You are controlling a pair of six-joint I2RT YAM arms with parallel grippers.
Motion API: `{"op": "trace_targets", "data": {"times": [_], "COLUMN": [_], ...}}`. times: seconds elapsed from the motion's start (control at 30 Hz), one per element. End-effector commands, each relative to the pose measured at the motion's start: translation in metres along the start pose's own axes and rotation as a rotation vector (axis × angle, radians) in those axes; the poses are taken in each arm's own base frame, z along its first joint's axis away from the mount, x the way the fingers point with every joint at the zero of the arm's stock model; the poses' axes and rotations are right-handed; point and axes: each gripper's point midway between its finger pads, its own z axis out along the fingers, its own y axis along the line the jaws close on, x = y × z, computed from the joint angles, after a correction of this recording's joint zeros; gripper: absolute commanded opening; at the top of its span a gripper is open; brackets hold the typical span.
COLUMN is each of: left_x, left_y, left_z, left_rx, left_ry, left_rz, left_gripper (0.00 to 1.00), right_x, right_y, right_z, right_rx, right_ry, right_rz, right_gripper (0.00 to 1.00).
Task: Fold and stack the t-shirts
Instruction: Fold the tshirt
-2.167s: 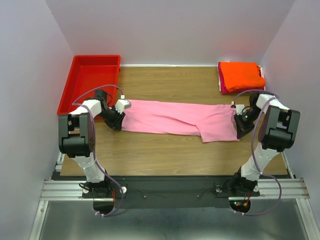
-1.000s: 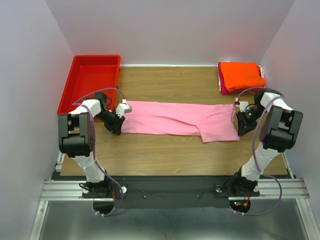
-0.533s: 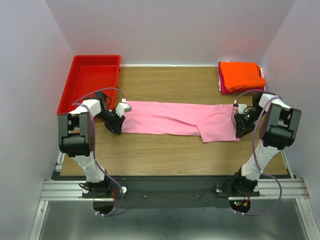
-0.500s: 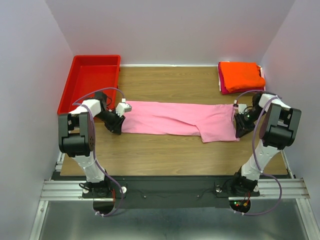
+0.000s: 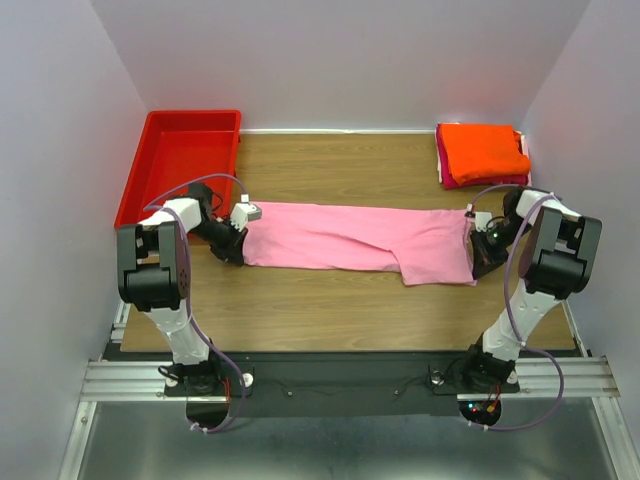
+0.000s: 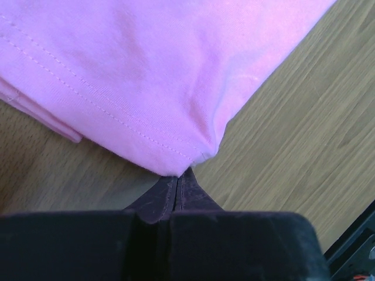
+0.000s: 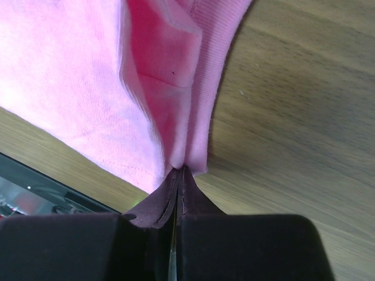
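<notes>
We have the light pink shirt [image 5: 355, 240] lying in a long band across the middle of the table [image 5: 330, 310], one end at each arm. The left gripper [image 6: 177, 186] is pinched tight on the shirt's left corner hem, and the right gripper [image 7: 179, 182] is closed on the bunched layers at the right end.

To fold well, we should lift both ends together, keep the band taut, and carry one end over the other without letting a layer slip.

There is bare wood near and far of the shirt. The red tray [image 5: 180, 165] sits far left, and the folded orange shirt [image 5: 483, 152] far right atop a darker one, close to the right arm.
</notes>
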Motion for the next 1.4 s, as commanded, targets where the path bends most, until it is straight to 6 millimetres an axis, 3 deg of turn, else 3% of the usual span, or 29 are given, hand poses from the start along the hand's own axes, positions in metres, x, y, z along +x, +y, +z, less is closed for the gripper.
{"op": "trace_targets", "data": {"times": [0.0,0.2,0.43,0.47,0.5,0.57,0.63,0.8,0.9,1.17,1.2,1.23,1.27,1.3,1.37], "left_x": [0.012,0.021,0.026,0.026,0.026,0.022,0.016,-0.016,-0.043,-0.135,-0.145,-0.163,-0.167,-0.171,-0.184], "left_y": [-0.004,-0.001,-0.006,-0.007,-0.009,-0.016,-0.02,-0.03,-0.044,-0.131,-0.157,-0.17,-0.183,-0.211,-0.23], "left_z": [-0.01,-0.03,-0.035,-0.035,-0.034,-0.038,-0.043,-0.064,-0.064,-0.007,0.006,0.013,0.026,0.039,0.062], "left_rx": [0.006,-0.028,-0.028,-0.014,0.0,0.027,0.03,0.026,0.007,0.094,0.14,0.153,0.191,0.244,0.273], "left_ry": [0.03,0.055,0.077,0.077,0.08,0.062,0.041,-0.045,-0.089,-0.279,-0.289,-0.339,-0.334,-0.331,-0.336], "left_rz": [0.019,0.058,0.086,0.093,0.098,0.121,0.147,0.232,0.326,0.483,0.521,0.549,0.504,0.54,0.529], "left_gripper": [0.0,0.0,0.0,0.03,0.12,0.3,0.36,0.41,0.43,0.42,0.42,0.42,0.42,0.41,0.42], "right_x": [-0.003,0.004,0.01,0.011,0.015,0.015,0.012,0.005,0.009,0.019,0.022,0.021,0.021,0.021,0.022], "right_y": [-0.013,-0.022,-0.02,-0.017,-0.01,-0.001,0.006,0.011,0.022,0.047,0.048,0.045,0.043,0.038,0.034], "right_z": [-0.018,-0.025,-0.024,-0.023,-0.024,-0.028,-0.04,-0.071,-0.08,-0.05,-0.045,-0.041,-0.038,-0.033,-0.029], "right_rx": [0.104,0.157,0.138,0.119,0.089,0.04,0.037,0.085,0.051,-0.121,-0.132,-0.126,-0.12,-0.098,-0.085], "right_ry": [-0.021,0.012,0.033,0.034,0.05,0.047,0.024,-0.023,-0.031,-0.014,-0.004,-0.005,-0.003,-0.004,0.003], "right_rz": [-0.046,-0.084,-0.109,-0.114,-0.116,-0.13,-0.139,-0.17,-0.177,-0.072,-0.057,-0.045,-0.038,-0.031,-0.013], "right_gripper": [0.0,0.01,0.01,0.01,0.01,0.2,0.41,0.47,0.47,0.37,0.36,0.35,0.35,0.35,0.35]}}
